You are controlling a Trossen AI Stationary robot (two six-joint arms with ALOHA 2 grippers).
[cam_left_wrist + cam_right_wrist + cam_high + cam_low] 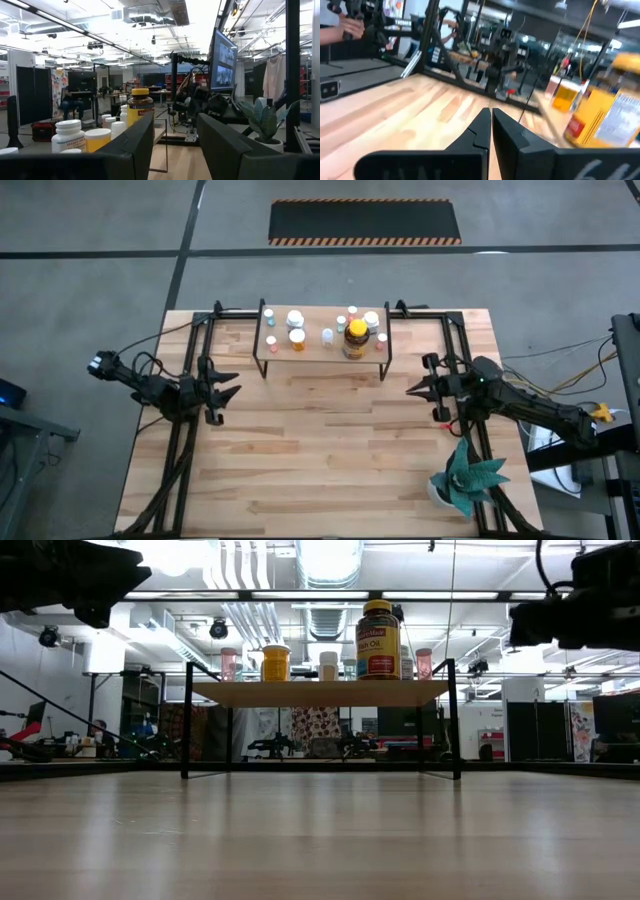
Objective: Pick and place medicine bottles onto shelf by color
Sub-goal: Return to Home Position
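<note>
My wooden table (pixel 320 465) carries a spiky green plant (pixel 470 478) in a white pot at its near right corner; beyond the far edge a black mat (pixel 365 222) with orange-striped borders lies on the grey floor; right of the table a monitor (pixel 223 66) glows; farther off a person (pixel 67 102) sits.

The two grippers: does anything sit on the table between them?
No. The high view shows only bare tabletop between the left gripper and right gripper; the shelf stands farther back.
</note>
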